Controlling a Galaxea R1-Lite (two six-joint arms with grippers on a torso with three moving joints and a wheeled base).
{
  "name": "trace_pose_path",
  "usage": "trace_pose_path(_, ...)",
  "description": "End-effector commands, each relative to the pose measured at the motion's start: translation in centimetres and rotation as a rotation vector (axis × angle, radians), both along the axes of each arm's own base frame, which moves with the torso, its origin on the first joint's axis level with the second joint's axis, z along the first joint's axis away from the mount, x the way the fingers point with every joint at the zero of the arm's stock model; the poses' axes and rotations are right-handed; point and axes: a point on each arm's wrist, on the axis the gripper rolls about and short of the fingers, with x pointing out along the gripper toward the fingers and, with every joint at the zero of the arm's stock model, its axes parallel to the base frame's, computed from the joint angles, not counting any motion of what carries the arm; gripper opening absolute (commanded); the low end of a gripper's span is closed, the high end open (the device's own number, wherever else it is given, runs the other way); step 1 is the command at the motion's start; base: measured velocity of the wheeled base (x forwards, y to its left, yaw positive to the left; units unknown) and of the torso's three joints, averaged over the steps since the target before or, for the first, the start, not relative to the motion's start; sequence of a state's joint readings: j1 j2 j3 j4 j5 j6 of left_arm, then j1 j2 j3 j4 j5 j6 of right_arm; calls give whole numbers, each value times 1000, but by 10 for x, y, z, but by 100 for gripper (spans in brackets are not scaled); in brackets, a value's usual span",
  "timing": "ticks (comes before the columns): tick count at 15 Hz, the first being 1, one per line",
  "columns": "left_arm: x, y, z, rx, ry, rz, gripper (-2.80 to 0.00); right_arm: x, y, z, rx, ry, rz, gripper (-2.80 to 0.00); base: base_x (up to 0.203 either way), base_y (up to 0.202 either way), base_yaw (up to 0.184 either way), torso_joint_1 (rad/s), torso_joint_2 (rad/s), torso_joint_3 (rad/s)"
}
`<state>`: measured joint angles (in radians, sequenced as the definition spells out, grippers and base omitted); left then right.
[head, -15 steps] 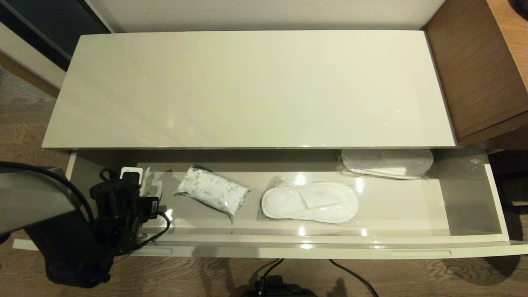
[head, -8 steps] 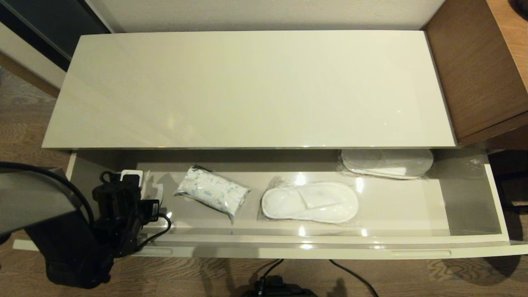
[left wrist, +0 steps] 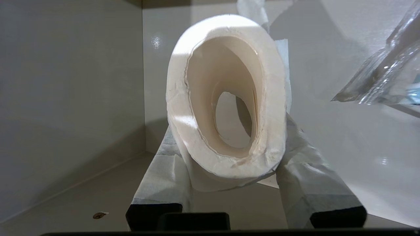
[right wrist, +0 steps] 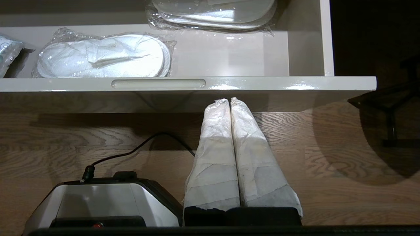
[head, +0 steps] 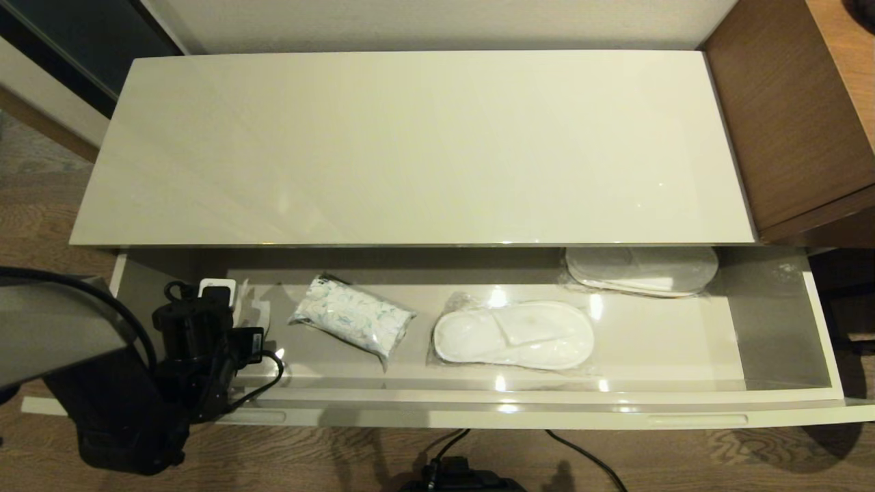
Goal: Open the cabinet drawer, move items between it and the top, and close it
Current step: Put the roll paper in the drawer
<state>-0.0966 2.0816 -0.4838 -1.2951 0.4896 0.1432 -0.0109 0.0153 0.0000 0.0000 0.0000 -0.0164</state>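
Glossy cream top (head: 424, 143) lies just beyond the open cabinet drawer (head: 478, 403); at its left end, the left end effector (left wrist: 229, 183) pinches the toilet paper roll (left wrist: 226, 98), core axis facing the wrist; right end effector (right wrist: 230, 102) closed, parked nearby.

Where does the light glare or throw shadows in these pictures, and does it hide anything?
Head view: small glints on the drawer floor and slipper wrap; the top shades the drawer's back, dimming the second slipper pack. Left wrist view: a bright patch on the toilet paper roll held by the left gripper. Right wrist view: the right gripper hangs over floor shaded by the drawer.
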Motion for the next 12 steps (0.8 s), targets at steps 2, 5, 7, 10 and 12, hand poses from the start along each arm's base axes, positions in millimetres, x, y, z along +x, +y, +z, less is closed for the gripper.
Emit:
trace_pose_path(2, 1, 0, 1, 1, -9, 2, -280, 0, 0, 0, 0, 3, 0, -280, 0, 0, 0, 0, 0, 0)
trace_pose_path(5, 3, 0, -2, -18, -11, 9, -280, 0, 0, 0, 0, 3, 0, -280, 0, 0, 0, 0, 0, 0)
trace_pose_path(7, 3, 0, -3, -21, -11, 7, 0, 0, 0, 0, 0, 2, 0, -280, 0, 0, 0, 0, 0, 0)
trace_pose_path(10, 3, 0, -2, -22, -16, 4, 0, 0, 0, 0, 0, 2, 0, -280, 0, 0, 0, 0, 0, 0)
trace_pose_path(12, 2, 0, -2, -23, -15, 5, 0, 0, 0, 0, 0, 2, 0, -280, 0, 0, 0, 0, 0, 0)
